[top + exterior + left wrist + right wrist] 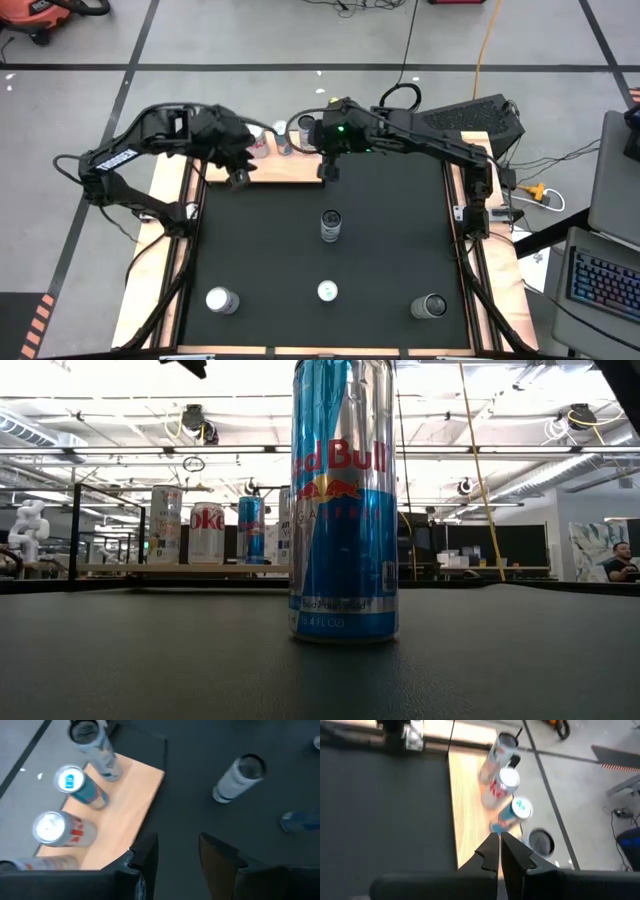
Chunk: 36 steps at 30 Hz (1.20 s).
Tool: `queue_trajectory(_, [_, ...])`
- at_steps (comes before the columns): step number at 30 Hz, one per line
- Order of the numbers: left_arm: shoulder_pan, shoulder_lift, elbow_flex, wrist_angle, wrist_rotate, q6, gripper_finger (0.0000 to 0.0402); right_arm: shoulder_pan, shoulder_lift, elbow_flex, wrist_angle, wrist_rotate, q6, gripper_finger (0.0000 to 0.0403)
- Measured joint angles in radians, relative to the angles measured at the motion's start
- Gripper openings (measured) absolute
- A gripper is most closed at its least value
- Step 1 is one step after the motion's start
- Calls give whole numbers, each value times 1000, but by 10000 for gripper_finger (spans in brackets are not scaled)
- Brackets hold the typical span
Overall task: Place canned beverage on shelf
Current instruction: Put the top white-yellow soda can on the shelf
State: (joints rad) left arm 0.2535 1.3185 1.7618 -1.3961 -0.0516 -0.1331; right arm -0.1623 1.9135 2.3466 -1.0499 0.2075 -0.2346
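The shelf is a light-wood board at the mat's far edge, and several cans stand upright on it. A tall blue-and-silver Red Bull can stands on the black mat close to the low camera. Another can stands at the mat's middle. My left gripper hovers open over the shelf's left end, nothing between its fingers. My right gripper hangs shut over the shelf's right end, touching nothing.
Two more cans stand near the mat's front edge, one at the left and one at the right. Thin black rails run along the table's sides. A keyboard and cables lie off the table's right side.
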Motion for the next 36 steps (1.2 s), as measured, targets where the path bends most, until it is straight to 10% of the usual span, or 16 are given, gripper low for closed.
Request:
queue_trajectory(22, [-511,-46,-6,-156,-556,-445,137,-41,98,0,56,-158,-137,0])
queue_trajectory(36, [-629,-89,-6,-77,-871,-542,137,-88,110,0,214,-174,-251,0])
